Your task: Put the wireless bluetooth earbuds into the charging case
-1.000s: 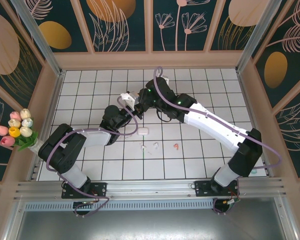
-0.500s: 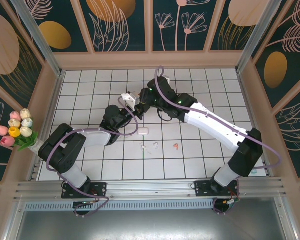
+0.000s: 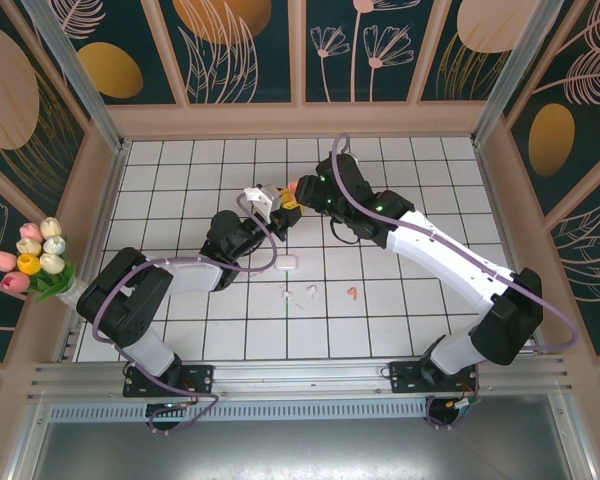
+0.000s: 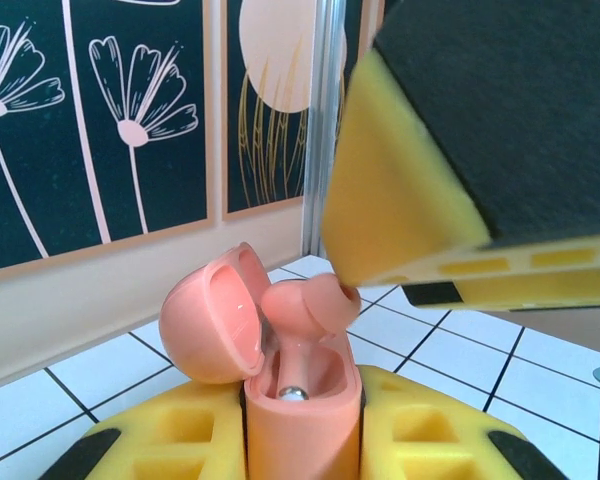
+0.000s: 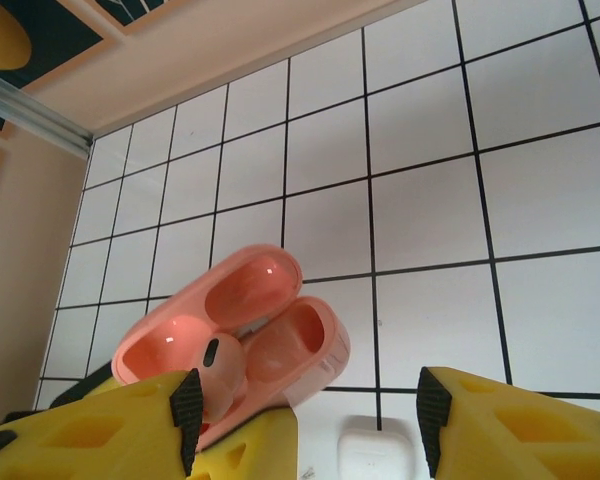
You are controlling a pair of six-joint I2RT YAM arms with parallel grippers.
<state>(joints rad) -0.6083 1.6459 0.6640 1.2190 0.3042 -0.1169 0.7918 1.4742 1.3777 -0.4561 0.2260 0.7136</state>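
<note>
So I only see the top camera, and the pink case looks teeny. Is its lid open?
Observer: Yes, the pink charging case has its lid flipped back, and the left gripper is shut on its body.
Operator: Is anything inside?
Observer: One salmon-pink earbud rests in one well; the other well is empty.
Operator: And the other arm, is it holding something?
Observer: No, the right gripper is open, holding nothing.

We look into a robot lab's test booth: aluminium framing (image 3: 73,68) holds printed floral panels (image 3: 235,50) around a white tiled tabletop (image 3: 180,170), with a mounting rail (image 3: 300,372) in front.
</note>
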